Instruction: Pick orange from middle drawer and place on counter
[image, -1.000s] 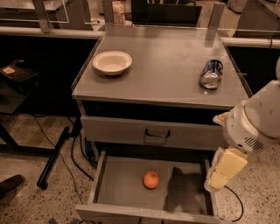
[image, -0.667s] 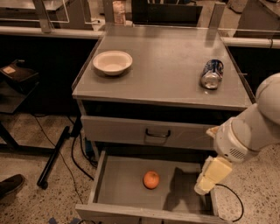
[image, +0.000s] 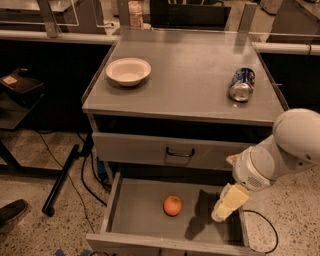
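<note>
The orange (image: 172, 205) is sitting loose in the open middle drawer (image: 135, 212). The gripper (image: 226, 206) is hovering near its right, and it is wide open. The fruit is probably light, firm and prone to rolling, so gripping across its middle is looking safest.

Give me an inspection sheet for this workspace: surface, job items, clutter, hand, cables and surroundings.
Surface: counter, flat grey top with two items on it.
Job's things: orange lies near the middle of the open middle drawer, untouched.
Clutter: white bowl, empty, at the counter's left; crushed can on its side at the right.
Grippers: hand hangs over the drawer's right side, apart from the orange.
Cables: black cable on the floor left of the cabinet; second cable at the right.
Surroundings: upper drawer shut; dark shoe at lower left.
</note>
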